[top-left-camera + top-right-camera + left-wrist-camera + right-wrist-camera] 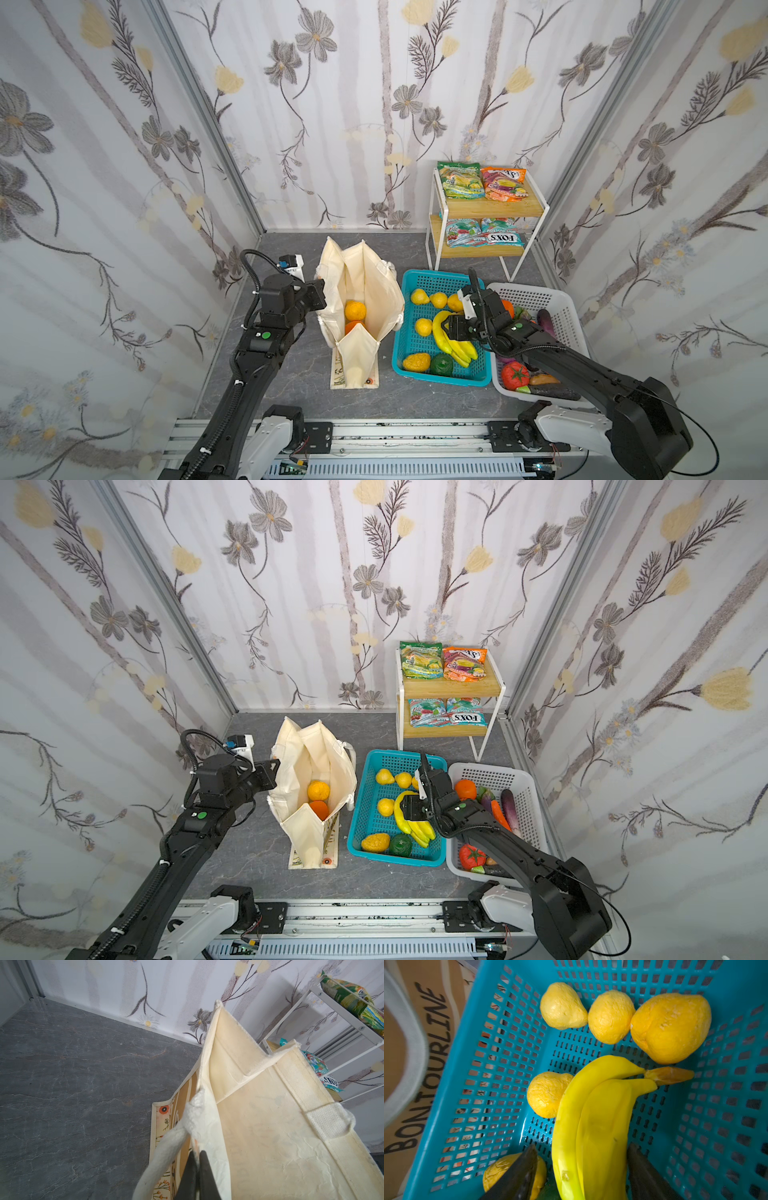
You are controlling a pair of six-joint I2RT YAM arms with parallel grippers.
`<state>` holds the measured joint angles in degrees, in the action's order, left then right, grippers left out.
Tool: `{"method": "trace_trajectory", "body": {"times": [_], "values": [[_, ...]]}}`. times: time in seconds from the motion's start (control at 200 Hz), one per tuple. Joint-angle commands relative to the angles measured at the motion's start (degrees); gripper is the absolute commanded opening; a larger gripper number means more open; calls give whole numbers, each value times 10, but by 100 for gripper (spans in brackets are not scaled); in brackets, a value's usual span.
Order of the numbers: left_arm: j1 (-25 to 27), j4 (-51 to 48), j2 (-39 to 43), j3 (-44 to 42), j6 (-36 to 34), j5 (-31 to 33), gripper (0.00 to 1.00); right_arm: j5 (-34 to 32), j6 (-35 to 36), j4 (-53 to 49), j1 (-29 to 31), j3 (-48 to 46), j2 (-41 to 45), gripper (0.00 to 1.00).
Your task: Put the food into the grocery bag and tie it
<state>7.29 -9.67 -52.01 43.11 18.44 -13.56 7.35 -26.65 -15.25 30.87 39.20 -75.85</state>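
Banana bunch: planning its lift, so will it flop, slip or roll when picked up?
Probably stiff: the banana bunch shows one moulded curve where the right tool straddles it. Its glossy skin might slip. Curved and joined at the stem, it seems unlikely to roll.

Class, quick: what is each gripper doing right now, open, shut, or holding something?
Left gripper: shut on the bag rim.
Right gripper: open, jaws either side of the bananas, no grip yet.

Bananas (457, 349) in basket (440, 284), right of bag (376, 291)
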Motion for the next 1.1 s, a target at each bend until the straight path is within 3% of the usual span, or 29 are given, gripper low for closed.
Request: {"method": "trace_trajectory", "body": {"times": [0.0, 0.15, 0.295, 0.475, 0.824, 0.974, 1.094], "values": [[0, -4, 1, -2, -2, -6, 0, 33, -16, 19, -10, -7, 22, 68], [0, -4, -3, -3, -1, -10, 0, 73, -25, 38, -27, -29, 50, 67], [1, -4, -4, -3, -1, -10, 0, 24, 4, 9, -30, -20, 60, 67], [1, -4, -6, -2, 0, -12, 0, 3, 66, -55, -27, 6, 23, 66], [2, -4, -12, -2, 0, -15, 0, 12, 100, -36, -8, 13, -59, 65], [1, -4, -14, -2, 0, -16, 0, 13, 103, -27, 6, 23, -97, 62], [1, -4, -14, -2, 0, -14, 0, 3, 103, -31, 13, 29, -113, 53]]}}
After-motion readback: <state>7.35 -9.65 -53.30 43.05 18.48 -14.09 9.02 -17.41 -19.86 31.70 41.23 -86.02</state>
